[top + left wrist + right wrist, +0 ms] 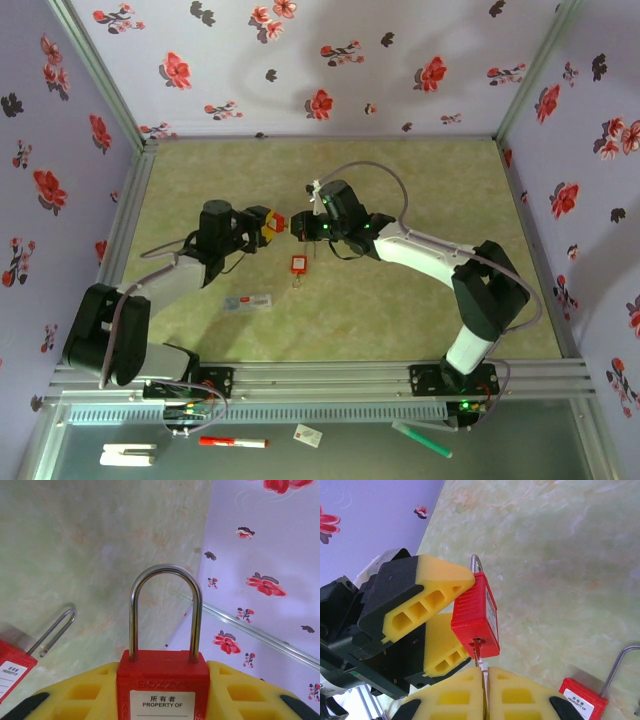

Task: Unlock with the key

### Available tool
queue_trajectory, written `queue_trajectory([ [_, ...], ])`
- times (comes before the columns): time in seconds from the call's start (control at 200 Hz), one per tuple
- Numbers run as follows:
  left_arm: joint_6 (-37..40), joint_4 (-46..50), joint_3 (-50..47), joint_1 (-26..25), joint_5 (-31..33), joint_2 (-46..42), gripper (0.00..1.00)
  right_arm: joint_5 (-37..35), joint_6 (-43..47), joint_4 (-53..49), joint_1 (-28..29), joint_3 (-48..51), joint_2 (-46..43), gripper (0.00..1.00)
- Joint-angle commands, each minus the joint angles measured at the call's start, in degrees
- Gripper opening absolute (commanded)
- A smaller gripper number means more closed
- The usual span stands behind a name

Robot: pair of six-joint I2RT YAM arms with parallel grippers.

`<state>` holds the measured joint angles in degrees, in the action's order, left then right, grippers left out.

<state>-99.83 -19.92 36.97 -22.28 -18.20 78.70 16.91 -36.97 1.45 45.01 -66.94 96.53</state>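
Now the left gripper squeezes the lock so it cannot wiggle. The right gripper pinches the key, which pokes into the lock's bottom hole, ready to turn.

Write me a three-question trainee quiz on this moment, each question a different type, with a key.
1. True or false: the left gripper clamps the red plastic padlock with a steel shackle.
2. Which one pinches the thin metal key at that padlock's base? A the left gripper, B the right gripper.
3. Fill in: a second red padlock lies on the pale green ____.
Key: 1 true; 2 B; 3 table.
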Motion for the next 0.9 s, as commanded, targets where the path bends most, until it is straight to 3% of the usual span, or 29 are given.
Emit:
queue_trajectory([
  [0.0, 3.15, 2.55, 2.01, -0.77, -1.21, 0.45, 0.00, 1.16, 1.24, 1.45, 0.38, -2.36, 0.15, 0.00],
  [0.49, -3.84, -5.31, 2.79, -1.73, -1.71, 0.71, 0.00, 1.19, 1.18, 2.26, 1.62, -1.74, 2.45, 0.00],
  [0.895, -3.13, -3.57, 5.20, -2.76, -4.88, 0.88, 0.00, -7.44, 13.17, -7.01, 3.86, -5.16, 3.22, 0.00],
])
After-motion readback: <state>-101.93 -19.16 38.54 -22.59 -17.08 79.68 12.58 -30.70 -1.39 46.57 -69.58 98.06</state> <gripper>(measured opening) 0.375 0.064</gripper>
